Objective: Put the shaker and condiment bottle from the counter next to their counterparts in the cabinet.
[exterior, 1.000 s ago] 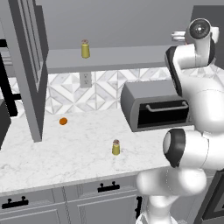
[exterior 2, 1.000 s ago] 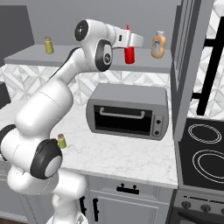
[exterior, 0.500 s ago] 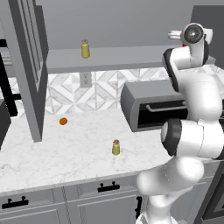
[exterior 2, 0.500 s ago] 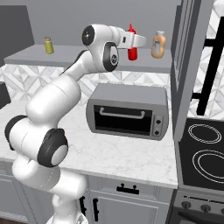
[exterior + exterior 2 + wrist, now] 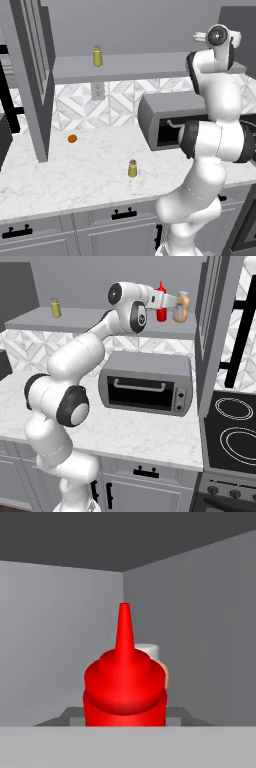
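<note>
Moved further right along the cabinet shelf (image 5: 100, 326) since half a second ago, my gripper (image 5: 165, 302) now has the condiment bottle (image 5: 161, 302) just beside the squat orange-tan bottle (image 5: 181, 307), up near the shelf's right end. It's clamped on that slim red bottle, upright, pointed nozzle up; whether the base touches the shelf I can't tell. From the hand view the pale cap of the squat bottle peeks out behind it. At the shelf's left end stands the counterpart shaker (image 5: 97, 55). Down on the counter (image 5: 75, 175), the shaker (image 5: 132, 168) sits near the front edge, an orange ball (image 5: 72, 138) further back, the toaster oven (image 5: 145, 382) under my arm.
</note>
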